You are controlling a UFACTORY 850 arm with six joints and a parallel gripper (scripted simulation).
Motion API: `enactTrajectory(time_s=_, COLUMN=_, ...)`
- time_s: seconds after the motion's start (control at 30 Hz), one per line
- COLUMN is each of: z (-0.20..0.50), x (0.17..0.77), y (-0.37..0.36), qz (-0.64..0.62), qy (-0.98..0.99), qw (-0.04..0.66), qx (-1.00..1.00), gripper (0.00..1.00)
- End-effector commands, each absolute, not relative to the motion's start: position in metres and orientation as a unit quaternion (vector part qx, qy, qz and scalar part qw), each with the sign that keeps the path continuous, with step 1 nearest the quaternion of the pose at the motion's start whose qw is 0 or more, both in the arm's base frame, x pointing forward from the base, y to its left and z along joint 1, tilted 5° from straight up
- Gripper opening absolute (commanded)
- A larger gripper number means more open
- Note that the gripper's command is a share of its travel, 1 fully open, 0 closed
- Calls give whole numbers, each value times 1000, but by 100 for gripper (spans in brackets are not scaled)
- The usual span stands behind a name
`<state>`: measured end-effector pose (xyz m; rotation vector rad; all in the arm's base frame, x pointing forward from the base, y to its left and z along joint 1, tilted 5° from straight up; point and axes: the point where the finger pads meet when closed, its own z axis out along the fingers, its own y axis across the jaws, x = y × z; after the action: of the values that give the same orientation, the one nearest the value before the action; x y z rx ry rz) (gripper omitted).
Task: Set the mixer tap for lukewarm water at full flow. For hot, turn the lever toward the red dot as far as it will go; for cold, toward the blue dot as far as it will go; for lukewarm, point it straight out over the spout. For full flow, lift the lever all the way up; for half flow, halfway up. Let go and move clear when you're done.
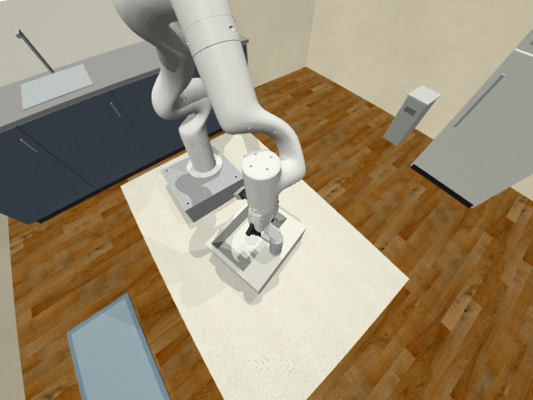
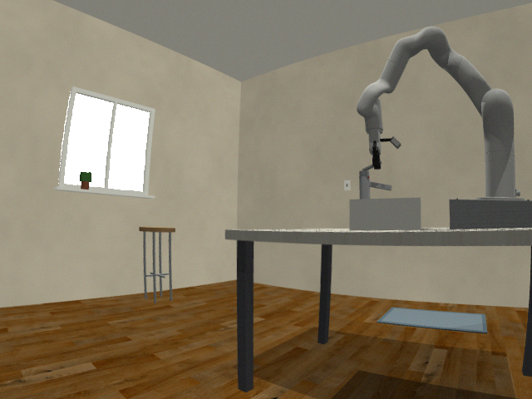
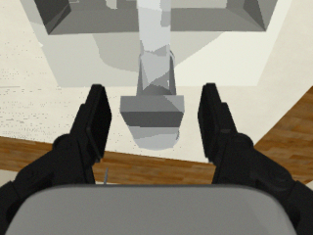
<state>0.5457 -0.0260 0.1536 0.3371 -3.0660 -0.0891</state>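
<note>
The grey mixer tap point(image 2: 364, 185) point(image 1: 275, 242) stands at the far rim of a square sink basin point(image 1: 258, 284) point(image 2: 384, 213) on the table. Its spout point(image 2: 381, 185) points toward the robot base. No red dot shows on the tap body. The lever point(image 3: 152, 110) point(image 2: 368, 167) is tilted up and lies over the spout. My gripper point(image 3: 154, 99) point(image 2: 376, 162) point(image 1: 252, 232) is open. Its two black fingers stand on either side of the lever's end with a clear gap on each side. In the top view the wrist hides the lever.
The robot base block point(image 1: 201, 193) point(image 2: 490, 213) stands on the white table point(image 1: 322, 301) point(image 2: 300, 235) just behind the basin. A counter with a sink, a fridge, a blue floor mat point(image 1: 112, 348) and a stool point(image 2: 157, 262) stand around the room, away from the table.
</note>
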Motion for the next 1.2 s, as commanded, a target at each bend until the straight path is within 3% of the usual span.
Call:
enactTrajectory(time_s=0.0, z=154, x=547, y=-26, qz=-29, qy=-993, qw=27, qx=109, gripper=72)
enactTrajectory(time_s=1.17, z=167, x=547, y=-27, qz=-29, qy=-993, qw=27, qx=109, gripper=72)
